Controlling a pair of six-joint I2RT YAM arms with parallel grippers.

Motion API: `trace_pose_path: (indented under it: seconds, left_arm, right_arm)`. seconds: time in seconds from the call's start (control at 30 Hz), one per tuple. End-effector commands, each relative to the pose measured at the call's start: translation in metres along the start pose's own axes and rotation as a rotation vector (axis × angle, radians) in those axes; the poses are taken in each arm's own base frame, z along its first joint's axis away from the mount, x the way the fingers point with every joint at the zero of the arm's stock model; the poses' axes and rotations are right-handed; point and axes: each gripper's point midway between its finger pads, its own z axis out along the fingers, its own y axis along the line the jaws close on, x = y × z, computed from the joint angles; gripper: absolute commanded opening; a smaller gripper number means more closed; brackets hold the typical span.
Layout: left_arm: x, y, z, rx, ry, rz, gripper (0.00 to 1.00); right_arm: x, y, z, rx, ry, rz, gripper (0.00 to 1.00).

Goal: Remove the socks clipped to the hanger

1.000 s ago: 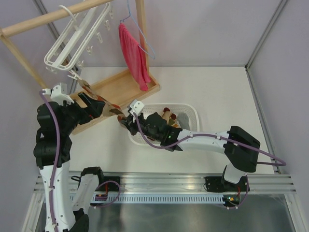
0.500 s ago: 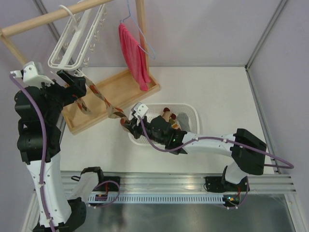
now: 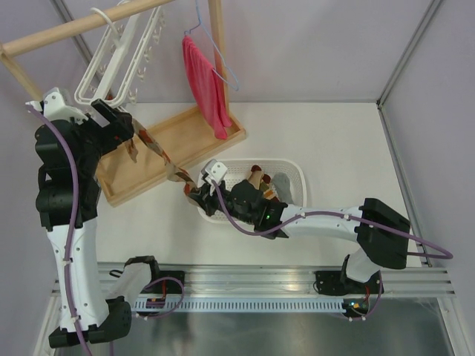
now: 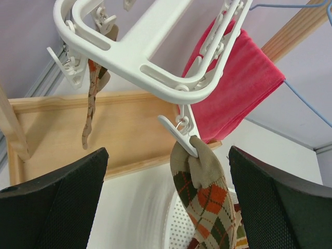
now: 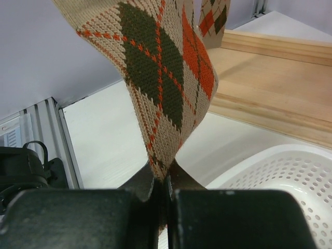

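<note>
Knitted argyle sock (image 5: 166, 88); white plastic hanger (image 4: 129, 49).

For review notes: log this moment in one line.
left tool open | right tool shut on argyle sock | argyle sock clipped to hanger

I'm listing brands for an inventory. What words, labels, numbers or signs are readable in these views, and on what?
None: no view shows readable text.
No print shows on the hanger, the sock, the red cloth, the basket, the left arm or the right arm.
</note>
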Motion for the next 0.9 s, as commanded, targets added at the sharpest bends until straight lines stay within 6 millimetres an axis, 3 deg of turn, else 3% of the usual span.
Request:
trace_pose_path:
  seconds: [0.0,0.23,0.53,0.73,0.87]
  left_arm:
    - [-0.016,-0.014,0.008,0.055,-0.062,-0.072,1.0]
    - [-0.017,-0.014,0.027,0.05,-0.062,-0.098,0.99]
    - [-0.004,-0.015,0.044,0.063,-0.031,-0.136,0.94]
    - [0.003,-0.018,0.054,0.081,-0.013,-0.171,0.79]
    - [0.001,-0.018,0.055,0.08,-0.024,-0.178,0.61]
  right_arm:
    - [-0.017,0.013,-0.001,-0.037,-0.044,0.012,0.01]
    - [-0.014,0.019,0.001,-0.049,-0.033,0.0,0.01]
    - [-0.014,0.028,0.004,-0.068,-0.028,-0.015,0.01]
    - [-0.008,0.035,0.008,-0.074,-0.009,-0.033,0.01]
    - [-0.007,0.039,0.01,-0.076,-0.001,-0.046,0.01]
